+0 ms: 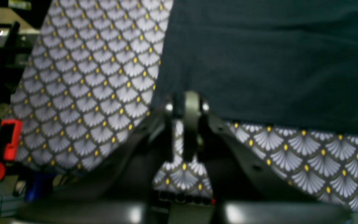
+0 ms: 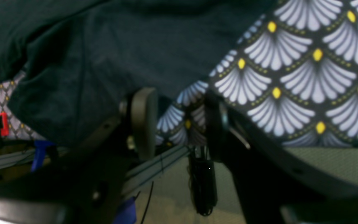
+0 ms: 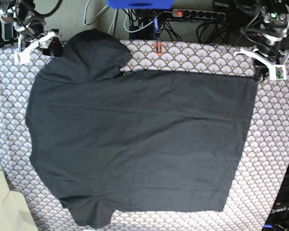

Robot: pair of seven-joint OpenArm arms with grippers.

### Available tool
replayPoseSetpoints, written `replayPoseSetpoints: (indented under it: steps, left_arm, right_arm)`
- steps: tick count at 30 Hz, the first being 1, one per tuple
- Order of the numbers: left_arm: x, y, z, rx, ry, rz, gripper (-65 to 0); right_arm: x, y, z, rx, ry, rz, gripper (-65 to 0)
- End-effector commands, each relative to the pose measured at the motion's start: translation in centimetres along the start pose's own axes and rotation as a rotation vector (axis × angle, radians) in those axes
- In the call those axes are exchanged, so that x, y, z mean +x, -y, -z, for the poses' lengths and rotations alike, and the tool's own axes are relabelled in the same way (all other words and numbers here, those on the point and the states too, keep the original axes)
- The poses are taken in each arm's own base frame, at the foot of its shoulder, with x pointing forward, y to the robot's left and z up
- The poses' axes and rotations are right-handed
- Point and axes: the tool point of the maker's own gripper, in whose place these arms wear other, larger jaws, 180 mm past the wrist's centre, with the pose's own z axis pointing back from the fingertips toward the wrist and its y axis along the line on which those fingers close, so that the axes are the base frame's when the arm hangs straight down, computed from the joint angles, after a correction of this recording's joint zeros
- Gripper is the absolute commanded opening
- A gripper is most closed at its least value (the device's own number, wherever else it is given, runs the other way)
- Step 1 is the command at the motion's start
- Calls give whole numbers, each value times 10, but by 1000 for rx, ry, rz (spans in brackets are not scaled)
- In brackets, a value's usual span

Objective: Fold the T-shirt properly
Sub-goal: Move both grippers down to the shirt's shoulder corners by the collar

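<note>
The black T-shirt lies spread flat on the scallop-print tablecloth, one sleeve reaching toward the far edge. My left gripper sits at the shirt's far right hem corner. In the left wrist view its jaws are pressed together right at the corner of the dark cloth. My right gripper stands beside the far left sleeve. In the right wrist view it is open, tablecloth showing through the gap, and the sleeve cloth drapes just above its left finger.
A red clamp grips the table's far edge, with a power strip and cables behind it. A blue object hangs at the top centre. The table's far edge runs close to both grippers.
</note>
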Motion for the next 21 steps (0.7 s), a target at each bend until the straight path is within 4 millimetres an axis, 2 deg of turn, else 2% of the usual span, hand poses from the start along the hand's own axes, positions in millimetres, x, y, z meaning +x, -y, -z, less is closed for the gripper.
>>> replayPoseSetpoints:
  steps: [1, 8, 12, 15, 21]
  left_arm:
    - [8, -3, -2, 3, 31, 9, -607]
    - [8, -3, -2, 5, 29, 8, -607]
    - [7, -3, -2, 5, 28, 8, -607]
    - [7, -3, -2, 5, 28, 8, -607]
    - [8, -4, -2, 8, 29, 5, -607]
  right_arm:
    - [8, -4, -2, 18, 25, -18, -380]
    - [1, -25, 10, 83, -7, -37, -381]
    - [-5, -27, 17, 96, -23, -17, -389]
    - [-13, -22, 21, 94, -42, 9, -439]
    - [-22, -18, 23, 92, -62, 34, -612]
